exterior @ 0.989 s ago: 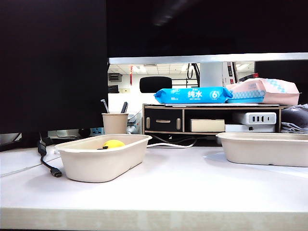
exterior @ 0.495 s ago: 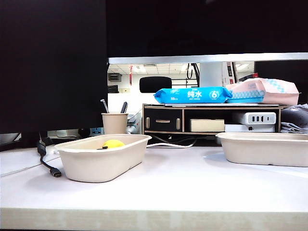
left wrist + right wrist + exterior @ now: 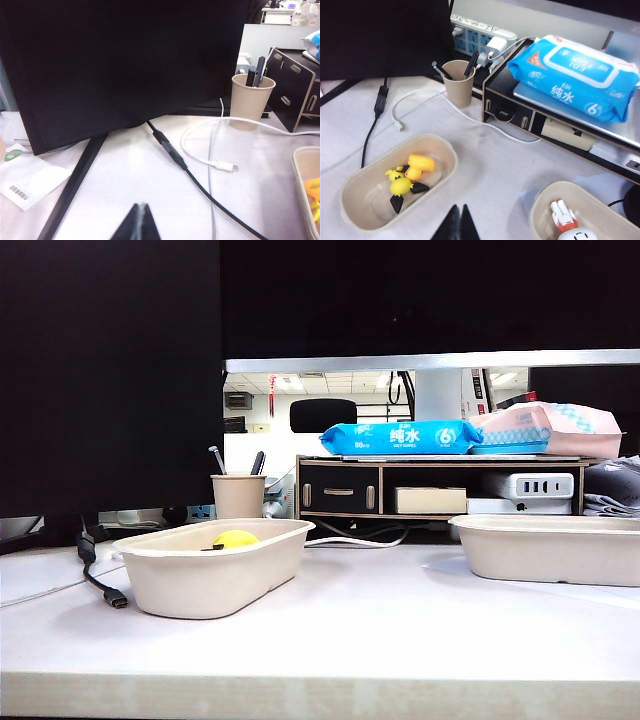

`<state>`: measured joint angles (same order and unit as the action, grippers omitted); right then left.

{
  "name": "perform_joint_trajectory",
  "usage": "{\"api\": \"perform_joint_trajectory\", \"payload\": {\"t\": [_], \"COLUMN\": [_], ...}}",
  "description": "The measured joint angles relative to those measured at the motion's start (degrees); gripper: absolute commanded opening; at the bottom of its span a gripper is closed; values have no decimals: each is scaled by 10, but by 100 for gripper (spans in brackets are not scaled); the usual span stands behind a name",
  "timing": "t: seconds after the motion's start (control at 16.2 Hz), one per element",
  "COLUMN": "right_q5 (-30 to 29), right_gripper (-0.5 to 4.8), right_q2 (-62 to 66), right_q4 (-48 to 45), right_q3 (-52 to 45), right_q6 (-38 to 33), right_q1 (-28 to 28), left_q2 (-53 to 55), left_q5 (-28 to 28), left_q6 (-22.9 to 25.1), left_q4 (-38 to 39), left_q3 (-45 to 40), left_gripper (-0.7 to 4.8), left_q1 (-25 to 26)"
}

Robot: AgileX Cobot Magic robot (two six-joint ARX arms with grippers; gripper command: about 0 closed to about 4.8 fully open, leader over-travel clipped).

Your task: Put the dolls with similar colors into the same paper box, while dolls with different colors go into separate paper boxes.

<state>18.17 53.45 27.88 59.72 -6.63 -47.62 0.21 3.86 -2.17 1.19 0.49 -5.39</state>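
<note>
Dolls sorted by colour into two paper boxes on the desk (image 3: 380, 630), both end effectors shut and empty.

From the right wrist view, the right end effector (image 3: 459, 222) has its fingers pressed together, holds nothing, and hangs above bare desk between the two boxes. The left paper box (image 3: 355, 185) holds the yellow rubber duck (image 3: 419, 166) and, touching it, the yellow figure (image 3: 400, 186) with black limbs. The right paper box (image 3: 545, 210) holds the small white limbed figure (image 3: 563, 214), its egg-shaped head cut by the frame edge. The left end effector (image 3: 141, 225) is also closed and empty, set near a black cable (image 3: 172, 155) by the monitor foot, well apart from the left box's rim. A tan cup (image 3: 458, 82) with pens stands behind.
</note>
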Motion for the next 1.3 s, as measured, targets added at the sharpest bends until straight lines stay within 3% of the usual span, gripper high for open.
{"api": "perform_joint_trajectory", "payload": {"t": [0.25, 0.37, 0.49, 0.56, 0.62, 0.68, 0.74, 0.87, 0.99, 1.11, 1.3], "right_q5": [-2, 9, 88, 95, 69, 5, -102, -204, -243, -242, -244], "right_gripper": [-5, -5, -5, -5, -5, -5, -5, -5, -5, -5, -5], "right_q2": [0, 0, 0, -3, -7, -23, -61, -138, -220, -279, -367], "right_q4": [0, 5, 6, -3, -21, -62, -126, -206, -249, -250, -264], "right_q3": [0, 0, 0, 0, -3, -22, -70, -153, -230, -300, -414], "right_q6": [0, 39, 64, 65, 62, 57, 52, 49, 48, 48, 47], "right_q1": [0, 0, 22, 64, 114, 166, 232, 323, 399, 467, 509], "left_q2": [0, 0, 0, 0, 0, 0, 0, 0, 0, 0, 0], "left_q5": [0, 0, 0, 0, 0, -1, 0, 0, 0, 0, -1], "left_q6": [0, 0, 0, 0, 0, 0, 0, 0, 0, 0, 0], "left_q4": [0, 0, 0, 0, 0, 0, 0, 0, 0, 0, 0], "left_q3": [0, 0, 0, 0, 0, 0, 0, 0, 0, 0, 0], "left_gripper": [-6, -6, -6, -6, -6, -6, -6, -6, -6, -6, -6], "left_q1": [0, 0, 0, 0, 0, 0, 0, 0, 0, 0, 0]}}
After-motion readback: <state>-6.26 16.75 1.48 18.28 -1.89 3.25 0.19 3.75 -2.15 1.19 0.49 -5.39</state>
